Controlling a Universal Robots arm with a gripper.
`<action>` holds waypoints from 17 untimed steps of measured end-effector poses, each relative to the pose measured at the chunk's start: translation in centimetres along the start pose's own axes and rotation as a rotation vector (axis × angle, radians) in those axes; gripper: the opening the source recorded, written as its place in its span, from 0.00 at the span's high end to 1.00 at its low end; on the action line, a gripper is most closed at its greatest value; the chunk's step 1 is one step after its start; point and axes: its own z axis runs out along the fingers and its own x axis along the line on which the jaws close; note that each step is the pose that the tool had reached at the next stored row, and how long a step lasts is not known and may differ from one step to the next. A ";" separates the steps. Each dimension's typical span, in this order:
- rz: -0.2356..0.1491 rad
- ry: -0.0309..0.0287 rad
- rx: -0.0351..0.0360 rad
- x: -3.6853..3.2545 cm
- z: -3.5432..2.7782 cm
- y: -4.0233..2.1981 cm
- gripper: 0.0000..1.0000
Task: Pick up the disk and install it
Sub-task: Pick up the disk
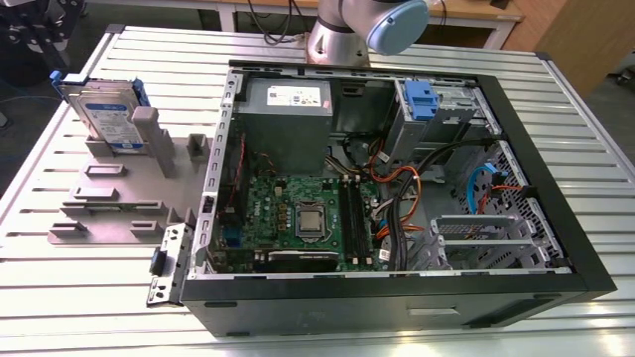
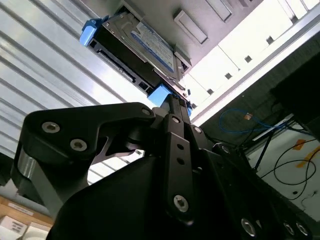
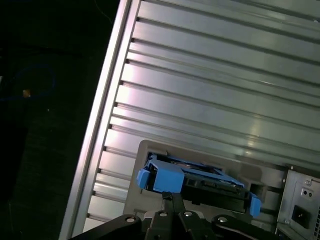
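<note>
- The disk (image 1: 103, 111) stands on edge in the grey holder block (image 1: 149, 145) at the upper left of the exterior view. Its label faces the camera and its blue carrier rail wraps the edges. It has not yet been lifted out.
- It looks like a stiff metal slab, probably heavy for its size, smooth on the flat faces and sensitive to knocks. A firm, square hold would suit it. The plastic rail may give a little under pressure.
- The likeliest place to take hold is the exposed end that stands clear of the holder block, clamped across the thin dimension. From there it could slide straight out of its slot.
- In both wrist views the gripper (image 3: 172, 199) appears close to the blue rail on the disk's near end. It is either touching the rail or standing clear of it, and I cannot tell which.
- The gripper is shut, with nothing between its fingers.
- The holder block rests on the slotted metal table (image 1: 79, 301), just beside the open computer case (image 1: 397, 305) that takes up the centre and right of the exterior view.
- The blue latch (image 1: 420, 100) of the case's drive bay lies toward the upper right of that view, well apart from the disk.
</note>
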 end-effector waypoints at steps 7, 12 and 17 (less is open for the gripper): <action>-0.093 0.0050 0.0015 0.00 0.05 0.00 0.89; -0.167 0.0086 0.0016 0.00 0.09 0.00 0.89; -0.256 0.0128 0.0007 0.00 0.12 0.00 0.89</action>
